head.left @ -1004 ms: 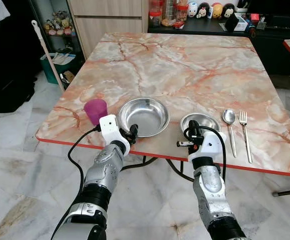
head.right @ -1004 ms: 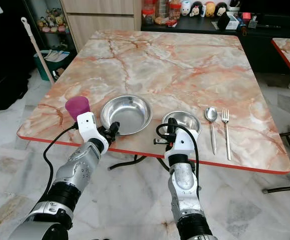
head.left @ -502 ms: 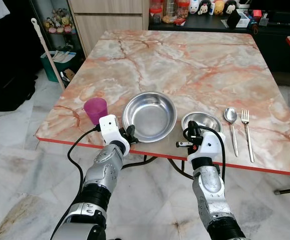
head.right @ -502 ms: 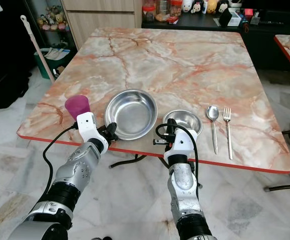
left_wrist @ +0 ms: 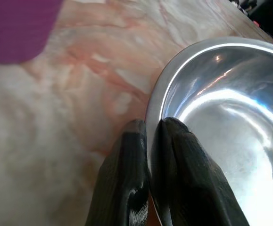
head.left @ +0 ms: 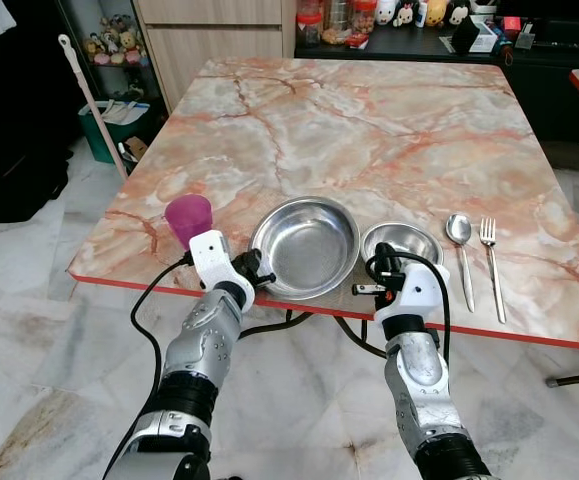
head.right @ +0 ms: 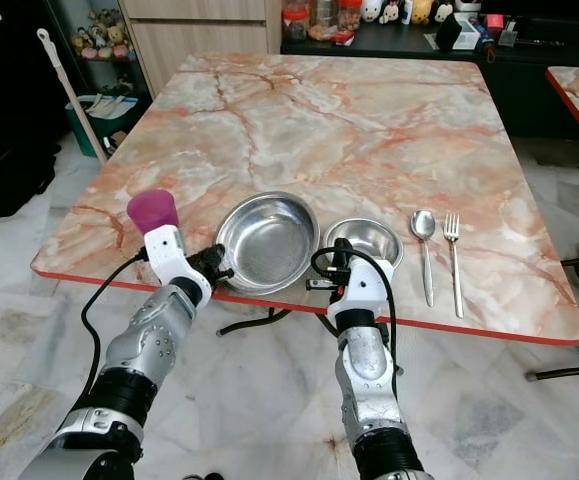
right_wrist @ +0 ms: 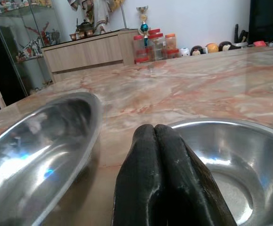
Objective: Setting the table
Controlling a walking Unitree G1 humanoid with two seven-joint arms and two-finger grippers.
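The left gripper [left_wrist: 150, 129] pinches the big bowl's [head.left: 306, 243] rim while the right gripper [right_wrist: 156, 134], fingers together, sits before the small bowl [head.left: 401, 242].

In my left wrist view the purple cup [left_wrist: 18, 26] is cut off at the frame's corner, a blurred patch. My left gripper [left_wrist: 148, 141] hides part of the large bowl's [left_wrist: 221, 117] rim. Beside my right gripper [right_wrist: 162, 155], the small bowl [right_wrist: 230, 155] runs off-frame.
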